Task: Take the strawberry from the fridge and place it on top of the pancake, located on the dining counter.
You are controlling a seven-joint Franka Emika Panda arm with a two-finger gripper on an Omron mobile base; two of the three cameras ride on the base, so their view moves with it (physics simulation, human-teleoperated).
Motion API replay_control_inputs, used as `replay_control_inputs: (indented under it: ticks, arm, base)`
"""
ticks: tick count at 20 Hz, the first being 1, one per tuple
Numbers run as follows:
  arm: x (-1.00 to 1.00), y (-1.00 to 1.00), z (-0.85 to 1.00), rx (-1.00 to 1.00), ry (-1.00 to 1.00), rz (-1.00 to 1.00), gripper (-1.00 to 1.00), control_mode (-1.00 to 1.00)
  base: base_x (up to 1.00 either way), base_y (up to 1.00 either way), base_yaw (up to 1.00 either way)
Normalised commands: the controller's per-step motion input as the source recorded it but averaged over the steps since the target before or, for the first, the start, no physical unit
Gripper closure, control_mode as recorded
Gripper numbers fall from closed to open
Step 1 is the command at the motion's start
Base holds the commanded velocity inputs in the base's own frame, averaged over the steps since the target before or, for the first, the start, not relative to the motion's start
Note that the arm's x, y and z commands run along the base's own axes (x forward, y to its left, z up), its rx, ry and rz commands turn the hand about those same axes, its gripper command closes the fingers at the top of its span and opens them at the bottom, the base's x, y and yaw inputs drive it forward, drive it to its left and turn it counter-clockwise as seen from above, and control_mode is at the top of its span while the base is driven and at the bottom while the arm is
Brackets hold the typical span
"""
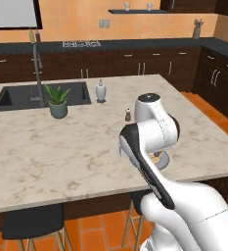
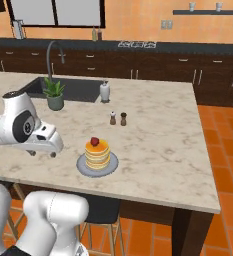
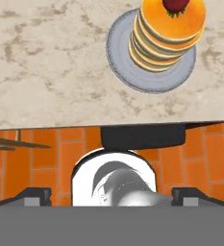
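Observation:
The strawberry [image 2: 94,141] [image 3: 176,5] rests on top of the pancake [image 2: 97,154] [image 3: 168,36], a stack on a grey plate [image 2: 83,167] [image 3: 118,53] near the front edge of the dining counter [image 2: 158,145] [image 1: 61,147]. My gripper [image 3: 111,197] is open and empty, its fingertips [image 3: 34,196] far apart. It is drawn back from the stack, over the counter's front edge and the orange floor. In the right base view my hand hangs left of the plate. My arm hides most of the plate [image 1: 163,158] in the left base view. The fridge is out of view.
On the counter stand a potted plant [image 2: 54,95], a white bottle [image 2: 105,92] and two small shakers [image 2: 118,119], beside a black sink [image 2: 70,89] with a tall faucet. Dark stools [image 1: 32,220] [image 3: 142,136] stand under the counter's front edge.

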Motion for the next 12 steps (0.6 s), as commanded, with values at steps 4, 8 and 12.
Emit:
replay_control_inputs:
  ticks: [4,8,12]
  arm:
    - [-0.64,0.6,-0.26,-0.01,0.0,0.0,-1.0,-1.0]
    - [-0.04,0.61,-0.36,-0.08,0.01,0.0,-1.0,-1.0]
    - [0.03,0.21,-0.6,-0.03,-0.02,0.0,-1.0,-1.0]
  base:
    - [0.0,0.0,0.0]
    - [0.0,0.0,0.0]
    - [0.0,0.0,0.0]
